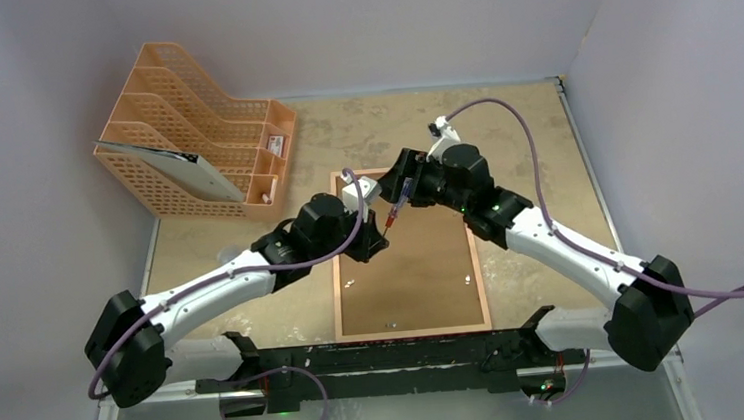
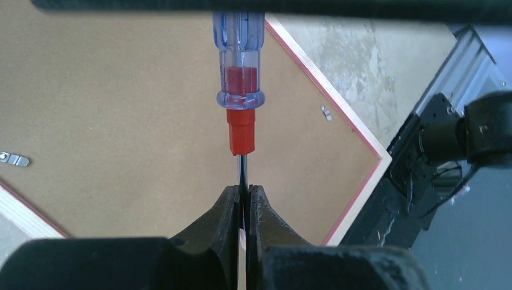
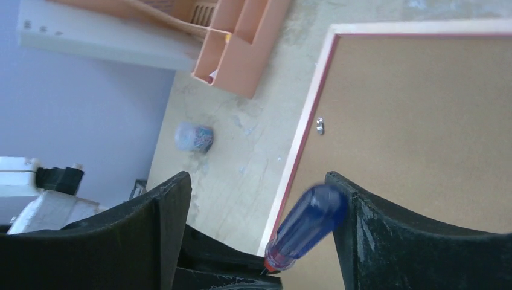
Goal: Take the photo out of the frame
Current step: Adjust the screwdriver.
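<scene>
Top external view gives me the frame (image 1: pixel 413 272) lying flat, back up, in the middle of the tabletop (image 1: pixel 361 121). Its brown fibreboard panel faces the camera inside a thin pink-red border. I cannot see the photo in any view. An orange mesh file rack (image 1: pixel 192 134) stands at the far left, apart from the frame.

On the left wrist view, the left gripper (image 2: pixel 243 192) is closed tight on the thin metal shaft of a screwdriver (image 2: pixel 241 78), just short of its red collar. The clear blue handle points away from the fingers, above the panel. Small metal clips (image 2: pixel 13 159) show on the board: one at the left edge of this view, another near the frame's border on the right.

On the right wrist view, the right gripper (image 3: pixel 258 187) stands wide open over the far left part of the frame. The screwdriver's blue handle sits between its fingers (image 3: pixel 374 235), close against the one on the right of the picture and clear of the other. Whether it touches that finger I cannot tell. A small blurred clear tub (image 3: pixel 194 138) with coloured bits inside sits on the tabletop to the left of the frame, near the rack.
</scene>
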Controlling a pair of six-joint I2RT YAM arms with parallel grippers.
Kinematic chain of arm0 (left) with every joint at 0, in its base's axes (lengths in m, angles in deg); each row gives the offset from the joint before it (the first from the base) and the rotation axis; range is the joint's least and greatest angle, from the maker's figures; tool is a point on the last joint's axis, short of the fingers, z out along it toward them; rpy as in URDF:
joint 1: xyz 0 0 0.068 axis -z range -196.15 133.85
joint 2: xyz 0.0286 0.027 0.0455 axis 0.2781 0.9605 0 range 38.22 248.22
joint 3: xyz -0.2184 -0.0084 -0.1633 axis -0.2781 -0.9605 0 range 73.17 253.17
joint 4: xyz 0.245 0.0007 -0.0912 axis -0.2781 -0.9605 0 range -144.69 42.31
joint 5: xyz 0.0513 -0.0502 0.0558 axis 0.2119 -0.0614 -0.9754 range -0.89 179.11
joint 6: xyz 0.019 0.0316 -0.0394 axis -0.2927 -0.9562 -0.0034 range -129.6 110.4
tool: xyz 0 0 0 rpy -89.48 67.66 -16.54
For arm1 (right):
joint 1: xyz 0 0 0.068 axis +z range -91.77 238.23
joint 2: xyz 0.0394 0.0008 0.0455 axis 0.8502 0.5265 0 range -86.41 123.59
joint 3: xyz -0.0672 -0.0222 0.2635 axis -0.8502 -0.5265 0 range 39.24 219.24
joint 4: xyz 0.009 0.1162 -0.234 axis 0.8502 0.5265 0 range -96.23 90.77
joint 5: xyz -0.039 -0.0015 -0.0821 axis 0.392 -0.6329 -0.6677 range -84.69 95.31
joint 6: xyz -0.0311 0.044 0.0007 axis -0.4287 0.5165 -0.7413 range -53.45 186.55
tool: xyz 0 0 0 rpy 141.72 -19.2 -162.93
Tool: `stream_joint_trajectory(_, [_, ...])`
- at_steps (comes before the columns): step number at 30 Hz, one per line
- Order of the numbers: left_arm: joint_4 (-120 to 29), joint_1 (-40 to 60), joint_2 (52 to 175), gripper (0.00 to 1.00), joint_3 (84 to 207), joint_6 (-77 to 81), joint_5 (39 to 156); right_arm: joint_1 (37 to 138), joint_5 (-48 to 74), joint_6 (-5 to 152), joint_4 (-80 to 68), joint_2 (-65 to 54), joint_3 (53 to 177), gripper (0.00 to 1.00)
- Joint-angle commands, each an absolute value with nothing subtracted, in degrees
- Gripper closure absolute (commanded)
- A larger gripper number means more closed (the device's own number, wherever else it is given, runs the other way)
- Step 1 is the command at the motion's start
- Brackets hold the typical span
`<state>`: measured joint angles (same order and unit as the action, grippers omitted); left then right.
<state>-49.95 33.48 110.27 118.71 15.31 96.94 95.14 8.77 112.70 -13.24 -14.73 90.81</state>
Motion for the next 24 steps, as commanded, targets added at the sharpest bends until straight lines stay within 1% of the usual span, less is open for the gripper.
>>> stream_joint_trajectory(1, [-56.8, 33.7, 106.1, 1.00, 123.0, 5.6, 102.8, 92.0, 17.6, 100.8, -9.5, -18.0, 97.8, 0.16])
stream_joint_trajectory(3, [-59.7, 33.7, 105.8, 1.00, 124.6, 3.1, 105.0, 88.3, 21.3, 98.2, -6.6, -18.8, 99.1, 0.15])
stream_joint_trajectory(5, [-61.8, 33.7, 105.5, 1.00, 125.6, 1.3, 107.8, 84.2, 29.6, 94.7, -6.4, -19.9, 98.9, 0.16])
stream_joint_trajectory(7, [-63.2, 33.6, 105.2, 1.00, 126.3, 0.3, 111.4, 82.6, 34.3, 89.8, -3.4, -20.6, 99.5, 0.16])
stream_joint_trajectory(10, [-64.8, 33.0, 104.7, 1.00, 127.3, -0.7, 115.6, 82.6, 40.6, 81.9, 0.3, -21.4, 100.4, 0.17])
stream_joint_trajectory(19, [-71.4, 26.5, 105.9, 1.00, 131.8, -5.3, 134.3, 82.6, 51.8, 70.5, 2.8, -25.5, 98.9, 0.14])
stream_joint_trajectory(22, [-73.7, 25.7, 106.6, 1.00, 132.8, -6.9, 137.9, 82.6, 52.3, 66.0, 5.0, -25.4, 99.1, 0.14])
stream_joint_trajectory(24, [-74.7, 25.3, 107.1, 1.00, 133.1, -8.0, 139.7, 82.6, 55.8, 61.9, 7.3, -25.1, 99.4, 0.14])
